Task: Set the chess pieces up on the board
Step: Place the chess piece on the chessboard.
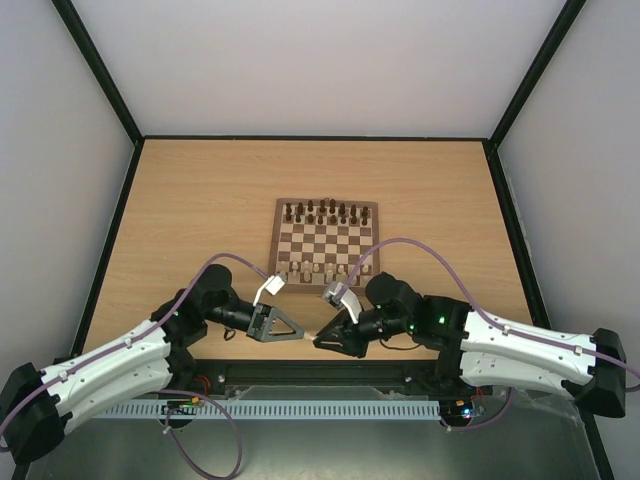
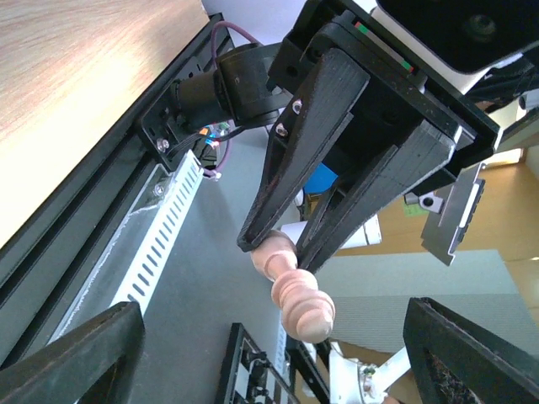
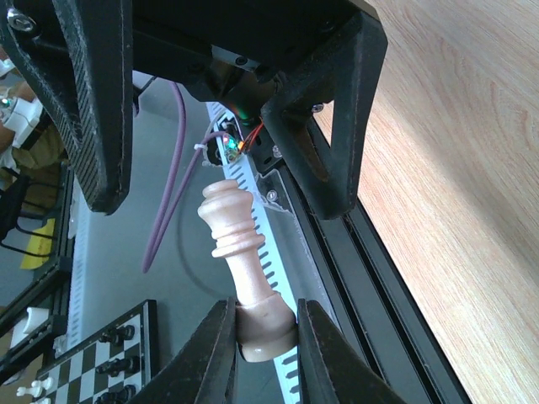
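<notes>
Slippage threatened: right jaws clenched the chess piece (image 3: 238, 252) by its base alone; left jaws, released around its head, could knock it loose.

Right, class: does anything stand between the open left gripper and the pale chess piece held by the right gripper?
Nothing visible does. The right gripper pinches the chess piece by its base, and its head points straight at the gap of the open left gripper, only air between.
</notes>
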